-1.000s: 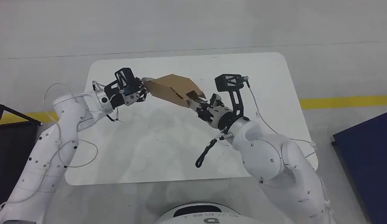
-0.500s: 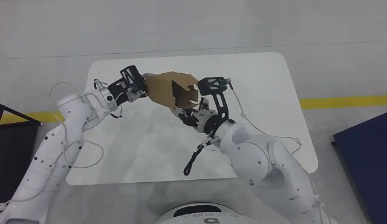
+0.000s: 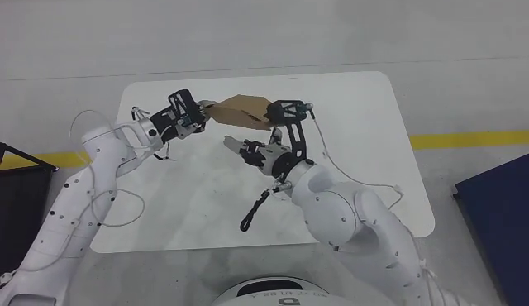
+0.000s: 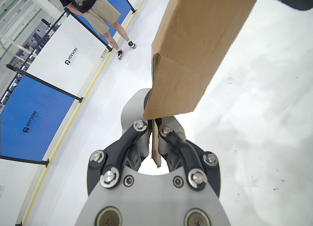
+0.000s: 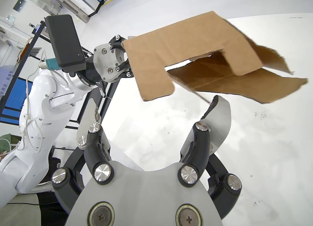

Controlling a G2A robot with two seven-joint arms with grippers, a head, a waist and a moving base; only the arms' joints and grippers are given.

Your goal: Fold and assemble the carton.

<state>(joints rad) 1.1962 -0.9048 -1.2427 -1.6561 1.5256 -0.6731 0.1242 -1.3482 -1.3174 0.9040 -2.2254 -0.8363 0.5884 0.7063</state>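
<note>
In the top view, your carton (image 3: 242, 109) hangs above the table (image 3: 364, 116) at upper centre. It is only partly opened and its flaps are unfolded, so I judge most of the work is left.

In the left wrist view, the left gripper (image 4: 153, 127) is clamped on the carton's edge.

In the right wrist view, the right gripper (image 5: 154, 106) gapes empty just beneath the carton, and I see nothing between it and the flaps.
</note>
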